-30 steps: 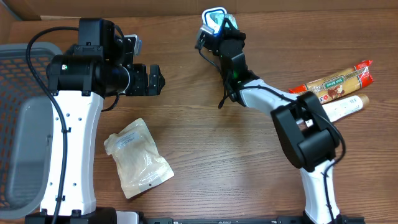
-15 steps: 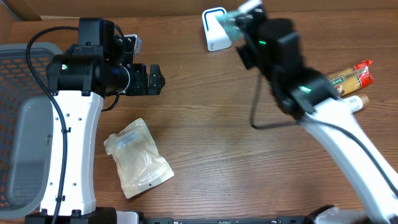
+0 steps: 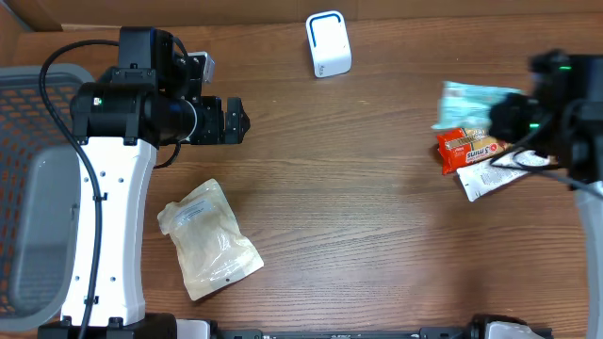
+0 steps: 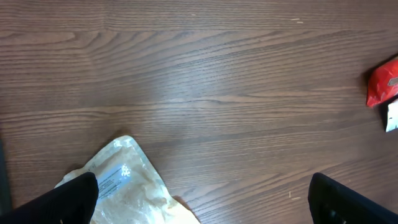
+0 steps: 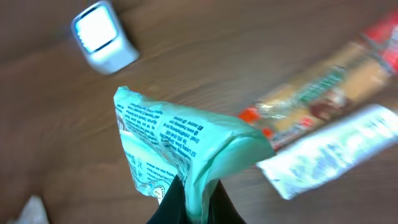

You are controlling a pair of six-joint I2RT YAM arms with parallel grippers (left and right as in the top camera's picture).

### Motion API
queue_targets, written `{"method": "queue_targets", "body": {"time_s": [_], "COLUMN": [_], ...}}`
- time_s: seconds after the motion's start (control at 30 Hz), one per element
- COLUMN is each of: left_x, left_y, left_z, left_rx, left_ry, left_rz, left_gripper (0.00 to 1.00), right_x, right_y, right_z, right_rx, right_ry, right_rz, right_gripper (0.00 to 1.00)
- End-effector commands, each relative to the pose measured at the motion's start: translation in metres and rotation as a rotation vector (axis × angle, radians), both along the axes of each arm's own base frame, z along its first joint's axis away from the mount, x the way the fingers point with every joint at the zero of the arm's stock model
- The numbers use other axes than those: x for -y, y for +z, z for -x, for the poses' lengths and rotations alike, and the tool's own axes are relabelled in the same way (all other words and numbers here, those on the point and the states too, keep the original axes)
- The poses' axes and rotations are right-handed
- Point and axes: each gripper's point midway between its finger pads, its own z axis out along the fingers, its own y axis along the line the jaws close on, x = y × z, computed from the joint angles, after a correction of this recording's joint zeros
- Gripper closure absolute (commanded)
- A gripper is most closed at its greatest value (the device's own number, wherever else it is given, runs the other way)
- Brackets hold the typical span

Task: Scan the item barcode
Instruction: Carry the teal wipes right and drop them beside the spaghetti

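My right gripper is shut on the lower edge of a teal printed packet. In the overhead view that teal packet hangs over the right side of the table, well to the right of the white, blue-rimmed scanner. The wrist view shows the scanner at upper left, blurred. My left gripper stands open above bare wood, its dark fingertips wide apart with nothing between them.
A clear pouch lies at front left, its corner also seen as the pouch under the left wrist. A red-ended snack pack and a white packet lie under the right arm. A grey basket stands at the far left.
My right arm has swung from the scanner at the back centre over to the right side, carrying the teal packet. The left arm has not moved.
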Motion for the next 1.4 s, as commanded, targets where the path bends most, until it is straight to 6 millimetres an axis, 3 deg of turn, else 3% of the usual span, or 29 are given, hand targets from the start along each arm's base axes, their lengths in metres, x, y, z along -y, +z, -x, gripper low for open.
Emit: {"method": "queue_targets", "body": {"time_s": [0.0,0.17,0.27,0.4,0.5,0.53,0.57,0.7,0.83,1.0,1.17,1.37], "left_x": [0.001,0.001,0.001,0.001,0.001,0.001,0.001,0.001,0.001,0.001,0.001,0.001], "left_y": [0.016,0.016,0.016,0.016,0.016,0.016,0.016,0.016,0.016,0.016,0.016,0.016], "left_z": [0.001,0.001,0.001,0.001,0.001,0.001,0.001,0.001,0.001,0.001,0.001,0.001], "left_rx": [0.050,0.050,0.050,0.051,0.051,0.051,0.051,0.051,0.050,0.050,0.051,0.050], "left_ry": [-0.019,-0.019,-0.019,-0.019,-0.019,-0.019,-0.019,-0.019,-0.019,-0.019,-0.019,-0.019], "left_rz": [0.008,0.008,0.008,0.008,0.008,0.008,0.008,0.008,0.007,0.008,0.008,0.008], "left_gripper": [0.00,0.00,0.00,0.00,0.00,0.00,0.00,0.00,0.00,0.01,0.00,0.00], "right_x": [0.033,0.072,0.082,0.084,0.086,0.087,0.090,0.098,0.098,0.091,0.040,-0.057], "right_y": [-0.030,-0.086,-0.118,-0.146,-0.159,-0.161,-0.163,-0.169,-0.160,-0.120,-0.070,-0.051], "right_z": [-0.002,-0.004,-0.003,-0.001,0.003,0.005,0.008,0.018,0.020,0.017,0.008,0.008], "right_rx": [-0.049,-0.097,-0.133,-0.168,-0.195,-0.204,-0.218,-0.266,-0.287,-0.294,-0.253,-0.205], "right_ry": [-0.120,-0.236,-0.264,-0.274,-0.287,-0.294,-0.305,-0.348,-0.350,-0.320,-0.103,0.290], "right_rz": [-0.081,-0.185,-0.216,-0.227,-0.219,-0.210,-0.196,-0.147,-0.150,-0.163,-0.251,-0.371], "right_gripper": [0.96,0.96,0.96,0.95,0.78,0.61,0.53,0.48,0.45,0.44,0.42,0.33]}}
